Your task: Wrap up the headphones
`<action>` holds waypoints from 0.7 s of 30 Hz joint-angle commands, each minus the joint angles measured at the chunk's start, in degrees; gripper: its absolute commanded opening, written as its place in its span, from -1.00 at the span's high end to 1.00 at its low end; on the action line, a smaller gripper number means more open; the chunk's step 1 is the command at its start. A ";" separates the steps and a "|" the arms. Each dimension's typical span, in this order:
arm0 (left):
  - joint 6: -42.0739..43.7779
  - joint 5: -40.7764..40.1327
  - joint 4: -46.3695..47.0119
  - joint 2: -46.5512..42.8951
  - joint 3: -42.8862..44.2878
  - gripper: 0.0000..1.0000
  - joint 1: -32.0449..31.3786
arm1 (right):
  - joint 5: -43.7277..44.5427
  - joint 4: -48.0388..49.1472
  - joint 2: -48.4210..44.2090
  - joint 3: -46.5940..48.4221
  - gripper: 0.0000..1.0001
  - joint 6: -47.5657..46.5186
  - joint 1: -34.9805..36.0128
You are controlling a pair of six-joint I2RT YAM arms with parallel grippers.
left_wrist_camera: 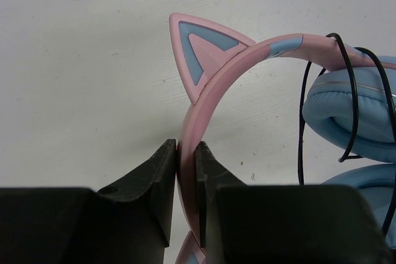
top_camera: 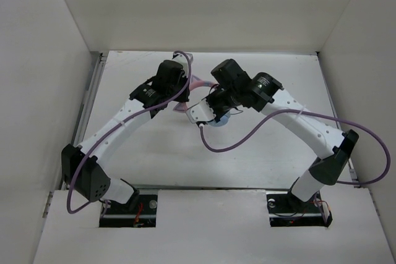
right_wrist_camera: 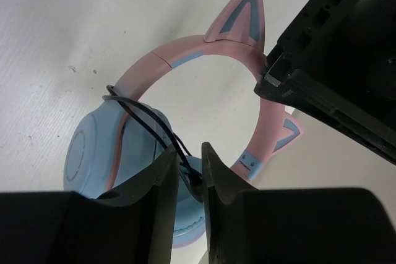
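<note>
The headphones have a pink cat-ear headband (left_wrist_camera: pixel 213 85), light blue ear cups (left_wrist_camera: pixel 346 115) and a thin black cable (left_wrist_camera: pixel 351 91). They are held near the table's middle in the top view (top_camera: pixel 198 82). My left gripper (left_wrist_camera: pixel 186 153) is shut on the headband just below one cat ear. My right gripper (right_wrist_camera: pixel 189 153) is closed around the black cable (right_wrist_camera: pixel 142 119), which runs over an ear cup (right_wrist_camera: pixel 93 146) and down between the fingers. The cable loops over the band next to the cups. The left gripper's body (right_wrist_camera: pixel 334 60) shows in the right wrist view, clamped on the headband (right_wrist_camera: pixel 185 54).
White walls enclose the white table (top_camera: pixel 266 153) on three sides. Thick purple robot cables (top_camera: pixel 247 140) hang from both arms over the table. Both arms meet at the table's middle, close together.
</note>
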 commanded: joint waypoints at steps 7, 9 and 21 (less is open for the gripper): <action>0.00 1.51 3.91 -4.02 0.06 1.00 -1.33 | -3.17 -0.73 2.06 3.79 0.47 2.07 -1.93; 0.18 1.51 3.91 -4.11 -0.11 1.00 -1.33 | -3.43 -0.73 2.24 4.14 0.46 2.16 -2.28; 0.97 1.59 4.08 -4.72 -0.73 1.00 -2.03 | -6.16 -1.61 3.73 5.63 0.44 3.56 -4.13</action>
